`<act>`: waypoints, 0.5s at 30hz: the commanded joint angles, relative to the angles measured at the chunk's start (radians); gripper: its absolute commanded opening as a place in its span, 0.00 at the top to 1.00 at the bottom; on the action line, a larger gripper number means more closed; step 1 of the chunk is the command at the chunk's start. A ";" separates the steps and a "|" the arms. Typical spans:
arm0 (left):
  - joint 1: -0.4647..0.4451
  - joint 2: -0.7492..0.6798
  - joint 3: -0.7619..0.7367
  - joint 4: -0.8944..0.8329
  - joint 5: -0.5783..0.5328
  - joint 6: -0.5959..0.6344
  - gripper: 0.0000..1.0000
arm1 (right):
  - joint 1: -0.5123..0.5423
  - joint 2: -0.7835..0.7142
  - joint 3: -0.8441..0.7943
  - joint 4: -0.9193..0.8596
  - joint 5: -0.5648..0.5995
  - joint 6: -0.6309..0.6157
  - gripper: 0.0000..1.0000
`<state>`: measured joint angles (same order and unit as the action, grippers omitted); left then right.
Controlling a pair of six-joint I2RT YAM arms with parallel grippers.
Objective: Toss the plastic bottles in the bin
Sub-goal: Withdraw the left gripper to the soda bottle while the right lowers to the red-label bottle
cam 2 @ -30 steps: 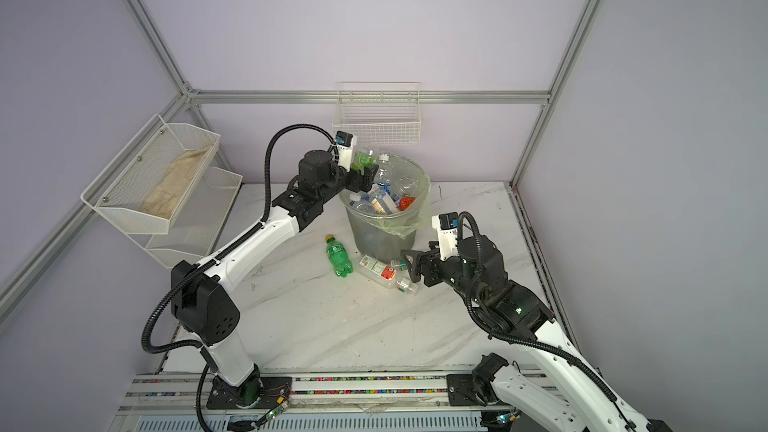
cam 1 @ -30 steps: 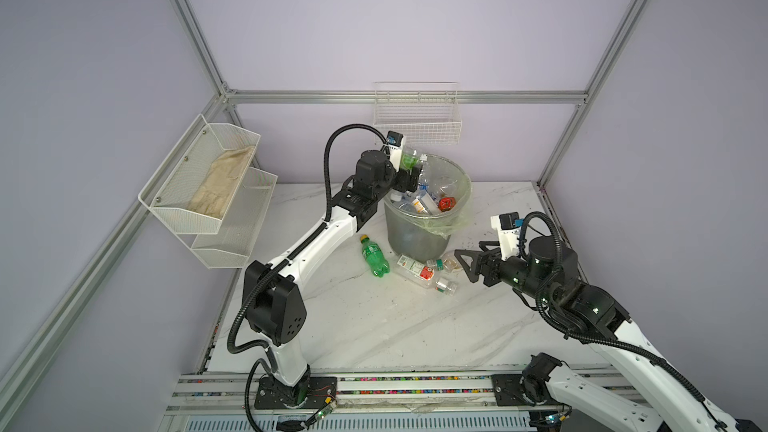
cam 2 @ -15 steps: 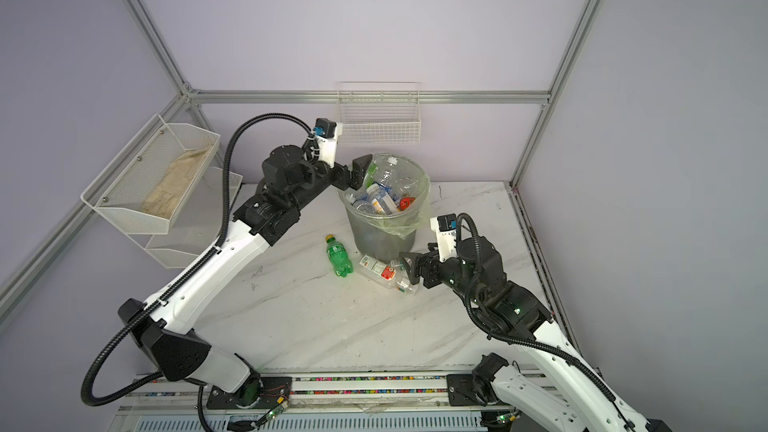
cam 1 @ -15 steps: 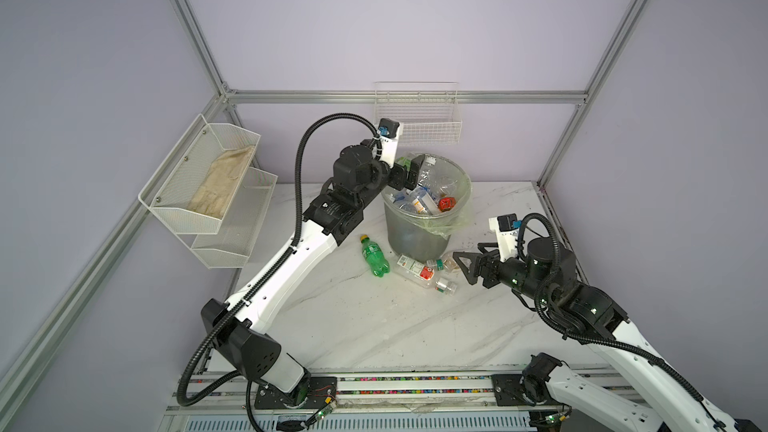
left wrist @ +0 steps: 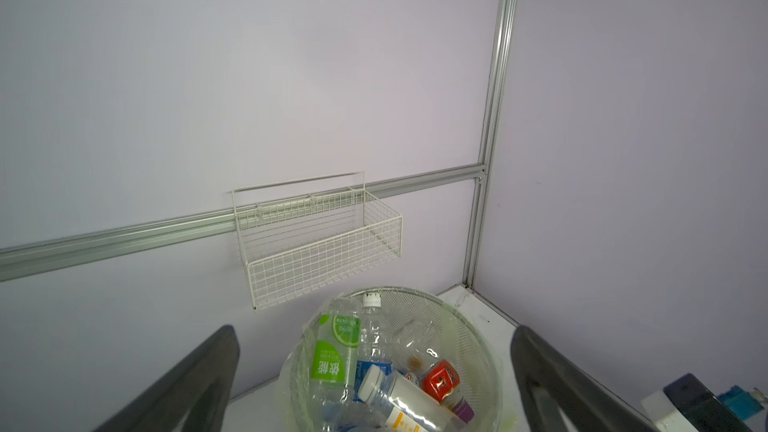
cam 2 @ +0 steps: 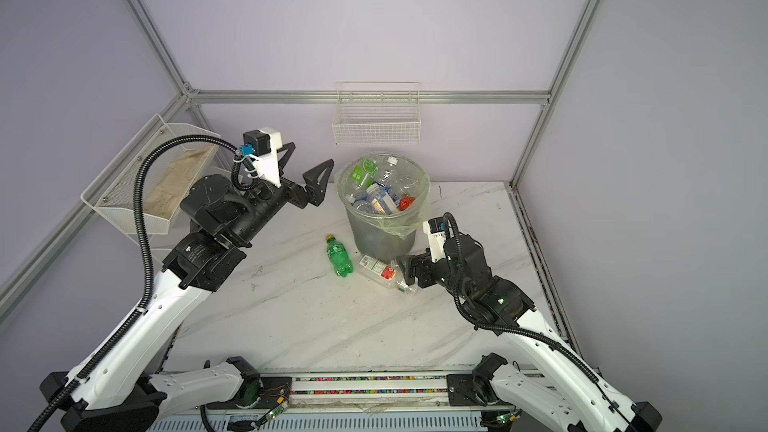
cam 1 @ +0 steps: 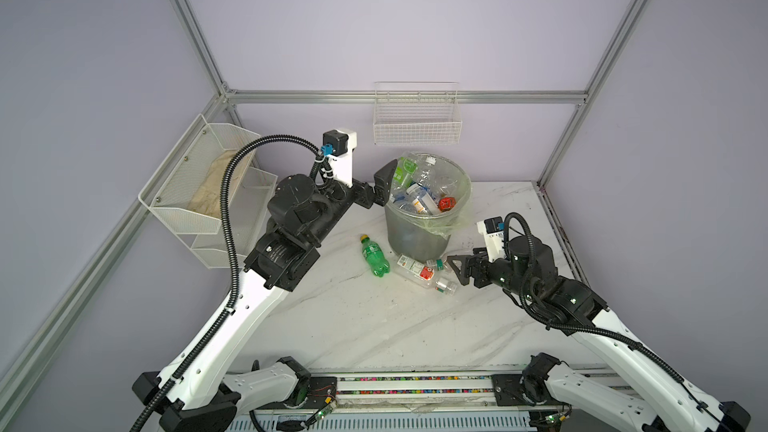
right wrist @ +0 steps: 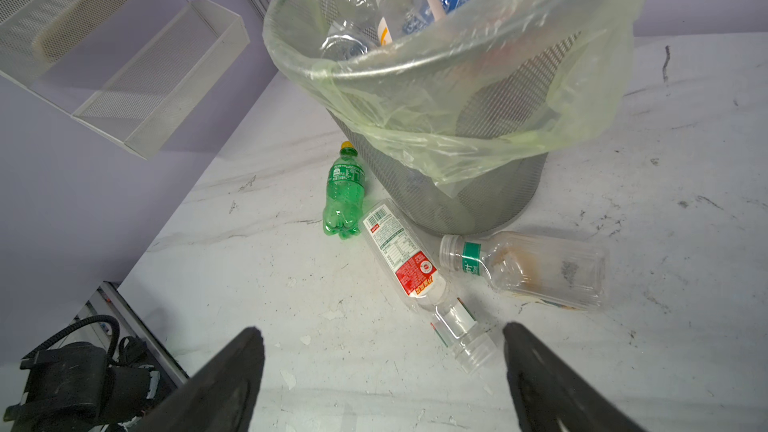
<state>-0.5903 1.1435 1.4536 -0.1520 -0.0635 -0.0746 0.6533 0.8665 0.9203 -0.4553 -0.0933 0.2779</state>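
The bin (cam 1: 419,238), grey mesh with a pale-green liner, stands at the back middle, heaped with plastic bottles (left wrist: 376,338). A green-labelled one (left wrist: 334,357) leans on its rim. Three bottles lie at its foot: a green one (cam 1: 375,255) (right wrist: 344,195), a clear one with a red-and-white label (cam 1: 417,271) (right wrist: 405,257), and a clear one with a green neck band (right wrist: 536,270). My left gripper (cam 2: 312,153) (left wrist: 372,328) hangs open and empty, left of the bin's rim. My right gripper (cam 1: 455,270) (right wrist: 381,328) is open well above the table, still short of the bottles.
A white wire basket (cam 1: 415,126) (left wrist: 320,243) hangs on the back wall above the bin. A two-tier white mesh shelf (cam 1: 199,184) (right wrist: 124,76) juts from the left wall. The arms' base rail (cam 1: 415,384) runs along the marble table's front edge.
My left gripper has drawn back leftward from over the bin's rim, open and empty. The right gripper has stayed almost in place beside the fallen bottles, its jaws slightly wider.
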 commanded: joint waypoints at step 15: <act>-0.005 -0.303 -0.481 -0.034 -0.081 -0.177 0.00 | 0.004 0.218 -0.204 0.229 -0.006 0.018 0.08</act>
<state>-0.5915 0.8841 1.0428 -0.1925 -0.1207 -0.1925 0.6533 1.0412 0.7540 -0.3046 -0.0971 0.2825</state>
